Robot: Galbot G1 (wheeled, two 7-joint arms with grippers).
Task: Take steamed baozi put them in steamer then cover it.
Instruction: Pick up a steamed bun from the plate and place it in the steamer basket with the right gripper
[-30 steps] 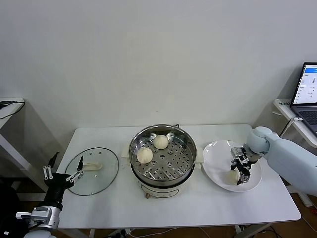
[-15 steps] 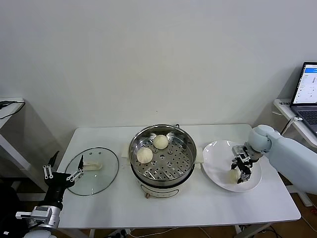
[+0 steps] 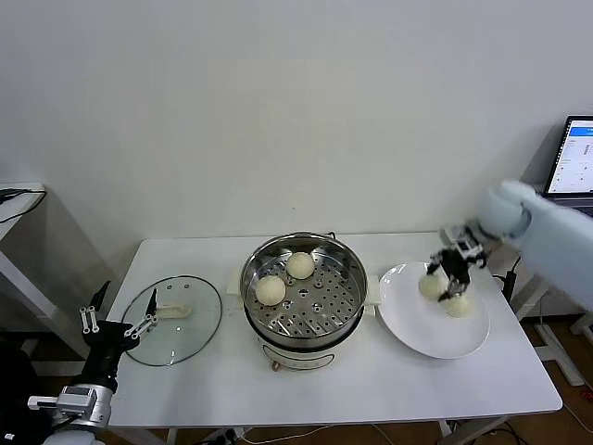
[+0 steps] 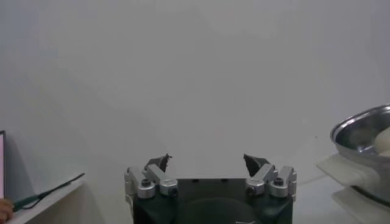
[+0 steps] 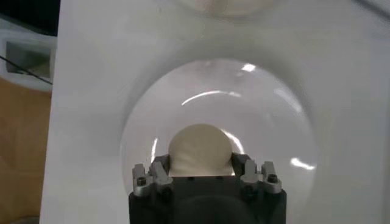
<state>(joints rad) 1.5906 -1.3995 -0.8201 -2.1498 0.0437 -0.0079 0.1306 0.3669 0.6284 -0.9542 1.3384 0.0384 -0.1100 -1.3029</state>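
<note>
Baozi lifted clear of the plate in my right gripper (image 3: 452, 278).

Fingers clamped on a round cream-white steamed bun (image 5: 202, 151), I have risen off the flat white plate (image 3: 408, 320), where one bun (image 3: 460, 305) remains. Two buns (image 3: 271, 290) sit in the shiny steel steamer (image 3: 278, 334); clear glass lid (image 3: 181, 324) waits beside my open, parked left gripper (image 3: 116, 324).

A plain off-white painted wall (image 3: 296, 111) fills the background behind a white rectangular table (image 3: 222, 371). At the right edge an open laptop with a lit blue-and-white screen (image 3: 579, 158) shows, and a white side table (image 3: 18, 209) stands at the far left with a black cable (image 3: 20, 194) lying across it.
</note>
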